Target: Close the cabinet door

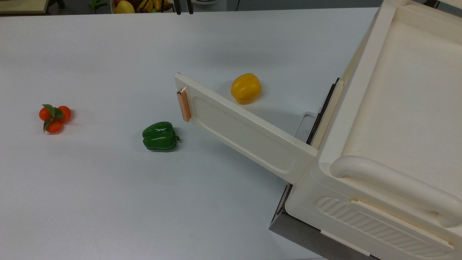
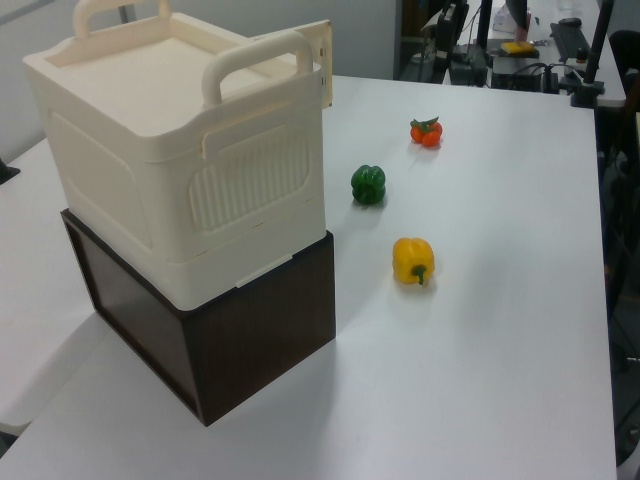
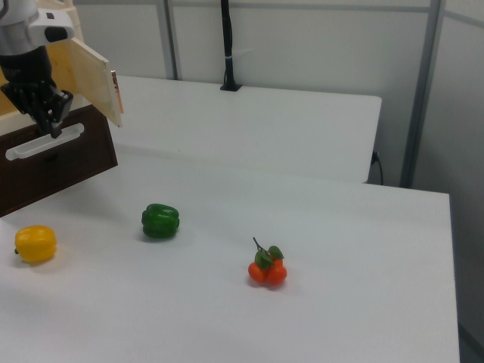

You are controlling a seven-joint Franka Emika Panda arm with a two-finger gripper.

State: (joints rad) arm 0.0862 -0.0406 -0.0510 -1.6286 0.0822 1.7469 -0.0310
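The cream cabinet door (image 1: 245, 131) with copper bar handle (image 1: 183, 105) stands swung wide open from the cabinet (image 1: 393, 144).

no readable text, label, brand, number or sign, plain cream cabinet (image 1: 397, 108), plain cabinet door (image 1: 245, 131), bare white worktop (image 1: 90, 187)
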